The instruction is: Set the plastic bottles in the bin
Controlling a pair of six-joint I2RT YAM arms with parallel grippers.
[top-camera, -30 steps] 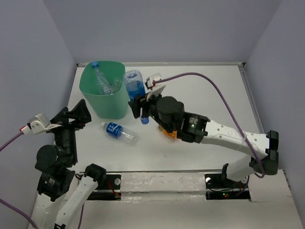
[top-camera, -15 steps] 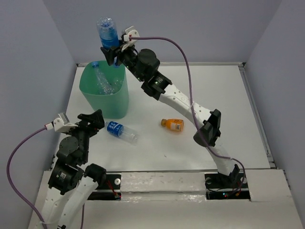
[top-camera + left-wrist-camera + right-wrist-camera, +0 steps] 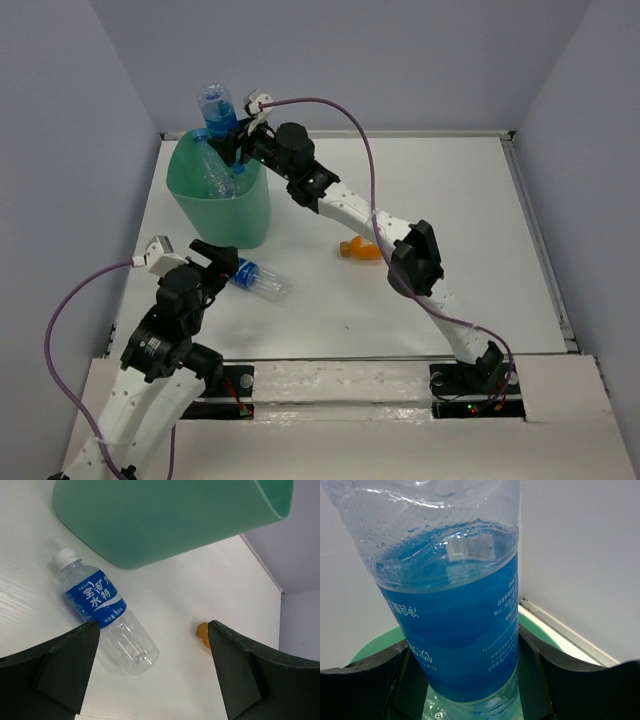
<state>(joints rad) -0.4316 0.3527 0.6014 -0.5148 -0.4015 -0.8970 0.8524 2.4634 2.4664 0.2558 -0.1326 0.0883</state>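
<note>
Blue-label bottle [image 3: 217, 108] clamped in right gripper [image 3: 236, 140] above bin [image 3: 225, 215]; I see left gripper [image 3: 152, 672] spread wide, orange bottle [image 3: 352, 249] partly hidden behind right arm [image 3: 340, 205].

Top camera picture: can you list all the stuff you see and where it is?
bin: one, mint green, far left of table.
bottles in bin: at least two, clear; exact count unclear.
held bottle: one, clear, blue label, above bin.
lying bottle: one, clear, blue label, white cap, in front of bin.
orange bottle: one, mid-table, partly behind right arm.
table: one, white.
cables: two, purple.
right fingers: shut on held bottle.
left fingers: open, near lying bottle.
</note>
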